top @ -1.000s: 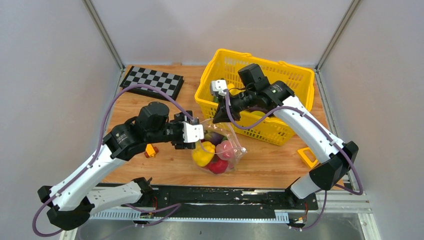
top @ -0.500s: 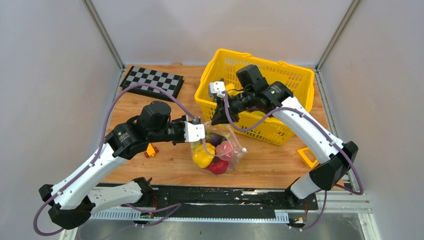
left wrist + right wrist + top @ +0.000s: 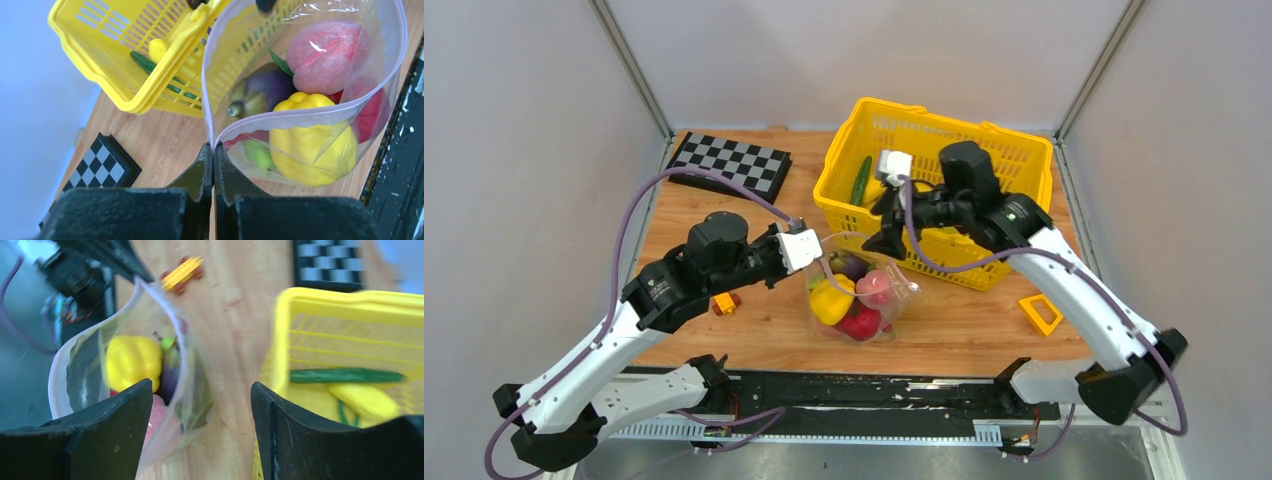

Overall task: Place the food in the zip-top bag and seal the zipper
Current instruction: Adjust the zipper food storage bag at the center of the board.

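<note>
Top external view is showing the left tool [image 3: 213, 156] now pressed together, pinching the rim of the zip-top bag [image 3: 896, 303]; one second ago it was spread. The right tool [image 3: 200, 390] is now spread and has pulled back toward the yellow basket [image 3: 1014, 155]. The food [image 3: 829, 300] is lying inside the bag above the worktop [image 3: 765, 295].

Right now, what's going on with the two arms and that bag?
The left pincer is shut on the rim of the bag, holding its mouth wide open and unsealed. Inside lie a yellow pepper, an eggplant, a pink piece and a red piece. The right pincer is open and empty, above the bag's side next to the basket, where a cucumber lies.
</note>
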Motion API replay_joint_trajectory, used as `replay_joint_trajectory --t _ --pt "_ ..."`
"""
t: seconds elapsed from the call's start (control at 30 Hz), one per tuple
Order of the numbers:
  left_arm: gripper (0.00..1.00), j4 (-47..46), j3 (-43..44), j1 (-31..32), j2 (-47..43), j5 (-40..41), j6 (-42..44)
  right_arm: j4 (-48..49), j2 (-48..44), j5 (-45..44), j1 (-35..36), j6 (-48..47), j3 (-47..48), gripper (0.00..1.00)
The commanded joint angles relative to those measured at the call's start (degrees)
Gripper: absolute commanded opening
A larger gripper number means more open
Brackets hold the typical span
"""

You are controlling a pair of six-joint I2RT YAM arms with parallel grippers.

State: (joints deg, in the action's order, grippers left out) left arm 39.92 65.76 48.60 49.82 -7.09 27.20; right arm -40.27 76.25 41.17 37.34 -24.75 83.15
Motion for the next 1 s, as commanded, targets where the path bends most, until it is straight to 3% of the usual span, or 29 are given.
replay_joint_trajectory --t 0.0,0.23,0.4,0.5,0.7,0.97 --pt "0.00 -5.4 -0.6 -0.8 -1.0 5.0 -6.3 17.7 -12.9 -12.6 -3.7 17.2 -4.1 0.73" --pt "0.00 -7.1 -1.0 -2.1 0.0 7.0 -9.3 25.6 -30.1 -12.7 -5.3 28.2 -24.3 0.78" --pt "0.00 -9.0 -1.5 -3.0 0.2 9.8 -10.6 28.7 -37.2 -8.2 -5.3 30.5 -32.4 0.77" --pt "0.00 -9.0 -1.6 -3.3 0.6 10.6 -10.7 28.1 -39.1 -5.6 -5.3 29.7 -33.8 0.76" --pt "0.00 -10.2 -2.4 -3.4 -0.1 10.7 -10.9 29.2 -40.6 -12.2 -5.3 29.0 -37.9 0.75" --pt "0.00 -10.2 -2.8 -3.4 0.3 10.6 -10.6 39.7 -39.0 -9.3 -5.3 32.5 -46.2 0.74"
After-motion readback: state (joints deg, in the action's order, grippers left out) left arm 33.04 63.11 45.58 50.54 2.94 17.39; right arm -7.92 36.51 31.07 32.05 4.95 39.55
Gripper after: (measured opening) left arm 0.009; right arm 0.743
